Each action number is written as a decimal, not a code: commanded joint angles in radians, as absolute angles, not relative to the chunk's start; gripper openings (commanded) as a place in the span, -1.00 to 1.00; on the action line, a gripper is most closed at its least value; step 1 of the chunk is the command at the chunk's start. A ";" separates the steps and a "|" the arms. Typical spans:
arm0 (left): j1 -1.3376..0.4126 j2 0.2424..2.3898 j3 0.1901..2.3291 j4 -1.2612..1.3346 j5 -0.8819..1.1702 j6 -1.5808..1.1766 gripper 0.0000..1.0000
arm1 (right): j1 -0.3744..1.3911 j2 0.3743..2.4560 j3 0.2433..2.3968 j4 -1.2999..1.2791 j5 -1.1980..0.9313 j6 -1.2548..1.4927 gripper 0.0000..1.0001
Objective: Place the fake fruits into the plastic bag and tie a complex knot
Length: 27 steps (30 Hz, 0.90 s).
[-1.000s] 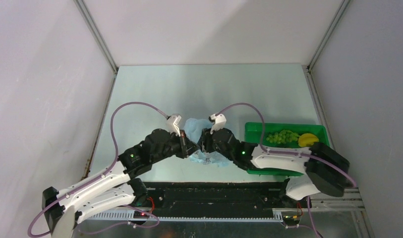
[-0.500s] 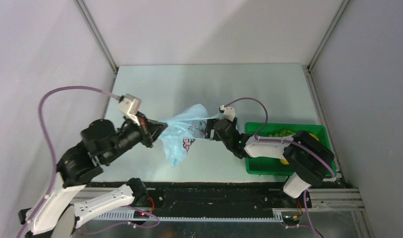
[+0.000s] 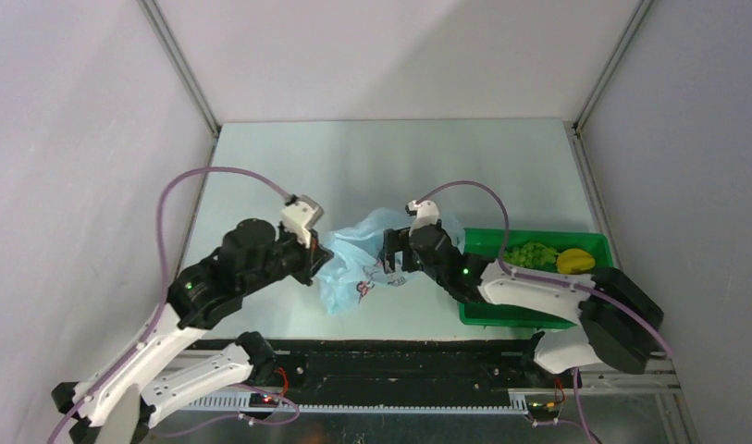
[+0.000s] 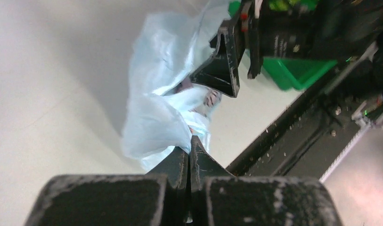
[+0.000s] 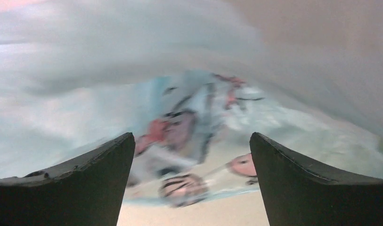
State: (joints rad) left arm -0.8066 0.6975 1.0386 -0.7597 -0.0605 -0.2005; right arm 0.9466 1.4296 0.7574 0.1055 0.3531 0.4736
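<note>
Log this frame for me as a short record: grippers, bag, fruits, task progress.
left gripper: shut, pinching an edge of the plastic bag
right gripper: open, jaws wide, facing the bag, not gripping it
grapes: in the green tray
yellow fruit: in the tray, beside the grapes
progress: no fruit bagged, no knot

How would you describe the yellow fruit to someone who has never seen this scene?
Find the green tray on the right side of the table. At its far edge lie two fruits; the yellow fruit is the rightmost, smooth and single, unlike the bumpy green grapes beside it.
</note>
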 commanded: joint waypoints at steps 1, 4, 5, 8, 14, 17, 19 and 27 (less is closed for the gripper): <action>-0.795 0.689 0.983 -0.638 0.194 -0.048 -1.00 | 1.007 1.306 0.748 0.101 0.287 0.454 0.92; -0.794 0.680 0.946 -0.595 0.263 -0.025 -1.00 | 1.013 1.261 0.711 0.184 0.179 0.471 0.85; -0.794 0.681 0.943 -0.593 0.289 -0.022 -1.00 | 1.016 1.256 0.697 0.227 0.161 0.471 0.83; -0.794 0.683 0.933 -0.598 0.343 -0.003 -1.00 | 1.022 1.268 0.688 0.289 0.112 0.453 0.77; -0.795 0.695 0.926 -0.609 0.513 0.065 -1.00 | 1.013 1.384 0.689 0.481 0.019 0.420 0.78; -0.794 0.706 0.927 -0.615 0.582 0.080 -1.00 | 0.995 1.458 0.689 0.564 -0.025 0.459 0.85; -0.793 0.712 0.931 -0.623 0.615 0.094 -1.00 | 0.975 1.497 0.693 0.598 -0.044 0.498 0.85; -0.795 0.718 0.923 -0.613 0.616 0.117 -1.00 | 0.972 1.646 0.758 0.564 -0.107 0.479 0.87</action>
